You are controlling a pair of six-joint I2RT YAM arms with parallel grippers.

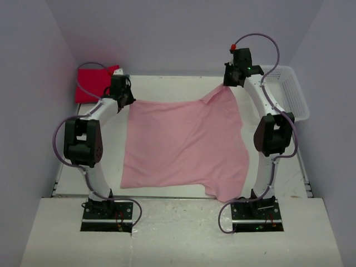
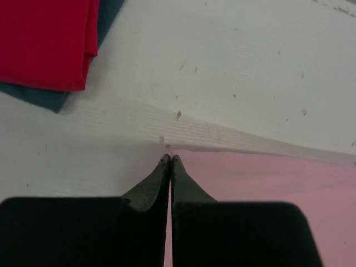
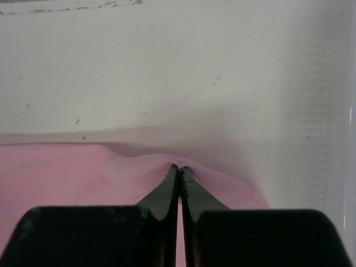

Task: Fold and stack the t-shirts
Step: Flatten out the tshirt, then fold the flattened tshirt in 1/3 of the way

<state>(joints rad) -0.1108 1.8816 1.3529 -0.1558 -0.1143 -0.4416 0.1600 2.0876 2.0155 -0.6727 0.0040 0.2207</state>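
A large pale pink short-sleeved t-shirt (image 1: 183, 144) lies spread flat on the white table (image 1: 167, 83). The left gripper (image 1: 129, 101) pinches its far left corner and the right gripper (image 1: 226, 84) its raised far right corner. A bright red folded shirt (image 1: 94, 80) lies beyond its far left corner. A white plastic mesh basket (image 1: 286, 92) stands to its right.

High behind the arm bases (image 1: 105, 211), looking down over the whole surface (image 1: 167, 83); low and close behind left fingers (image 2: 150, 186) and right fingers (image 3: 161, 194), sharing with the top view the far edge of the pink t-shirt (image 1: 183, 142).
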